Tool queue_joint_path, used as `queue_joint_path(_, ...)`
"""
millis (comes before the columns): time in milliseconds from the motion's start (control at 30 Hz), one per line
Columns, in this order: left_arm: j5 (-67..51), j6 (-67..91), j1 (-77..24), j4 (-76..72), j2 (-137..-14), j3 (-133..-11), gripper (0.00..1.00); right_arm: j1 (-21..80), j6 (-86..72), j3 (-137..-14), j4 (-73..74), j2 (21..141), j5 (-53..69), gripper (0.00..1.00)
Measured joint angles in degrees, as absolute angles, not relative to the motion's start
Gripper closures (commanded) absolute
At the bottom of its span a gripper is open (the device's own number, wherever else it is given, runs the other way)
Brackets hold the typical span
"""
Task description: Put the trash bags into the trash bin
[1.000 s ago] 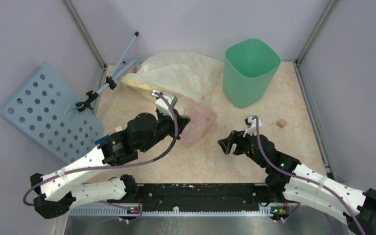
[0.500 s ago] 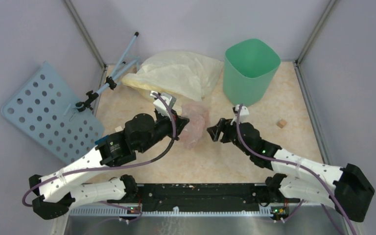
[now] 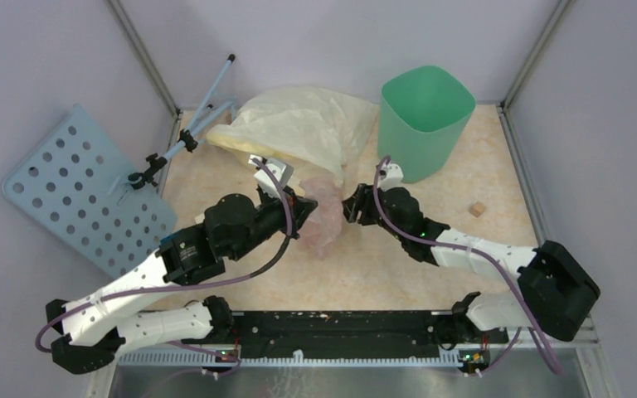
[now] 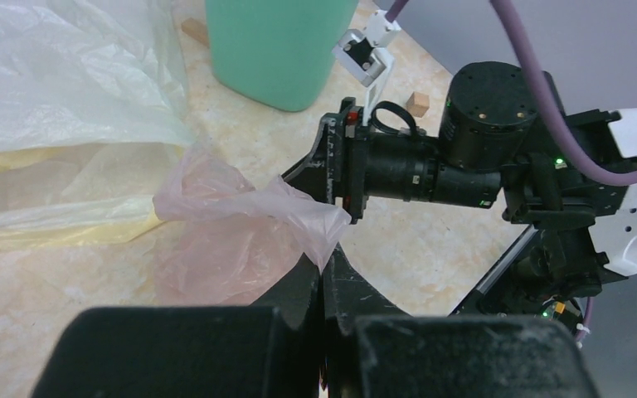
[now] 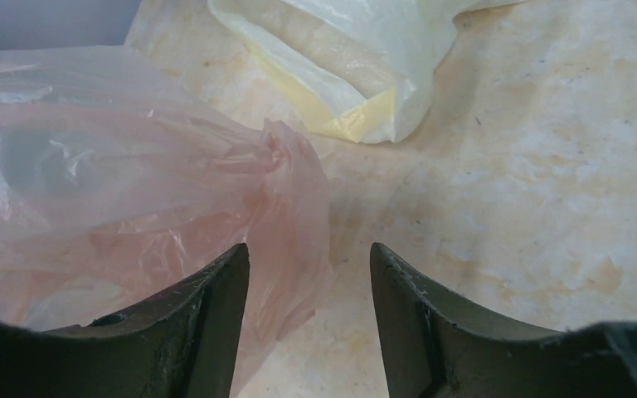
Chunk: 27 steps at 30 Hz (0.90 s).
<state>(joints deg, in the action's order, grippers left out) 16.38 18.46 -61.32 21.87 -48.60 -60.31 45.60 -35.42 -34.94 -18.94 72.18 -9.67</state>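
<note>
Grasp step: left hand pinches pink trash bag mid-frame, right hand half-open astride its edge, must close next.

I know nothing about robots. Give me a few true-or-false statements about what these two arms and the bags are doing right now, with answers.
1. The left gripper is shut on the pink bag. True.
2. The pink bag is inside the green bin. False: it is outside it, between the two grippers.
3. The right gripper has its jaws apart at the pink bag's edge. True.
4. The yellow bag is draped over the bin. False: it lies on the table beside it.
</note>
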Motion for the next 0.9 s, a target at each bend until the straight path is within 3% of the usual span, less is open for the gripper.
queue_joint_path(100, 16.4, 18.2, -61.3, 22.1, -48.3, -60.3, 1.00, 45.6, -35.4, -36.4, -20.6, 75.7, -7.7, 0.53)
queue_joint_path(233, 16.4, 18.1, -61.3, 22.6, -48.0, -60.3, 1.00, 45.4, -35.6, -37.7, -22.0, 80.4, -5.9, 0.86)
queue_joint_path(367, 16.5, 18.0, -61.3, 23.5, -47.5, -60.3, 1.00, 44.9, -36.1, -38.2, -21.4, 83.1, -5.3, 0.99)
queue_joint_path(633, 18.7, 17.8, -61.3, 26.3, -44.0, -60.3, 1.00, 43.6, -34.9, -37.9, -16.6, 73.7, -10.0, 1.00)
queue_joint_path(900, 27.4, 17.6, -61.3, 30.7, -43.2, -60.2, 1.00, 42.4, -33.9, -38.8, 4.7, 59.2, -28.8, 1.00)
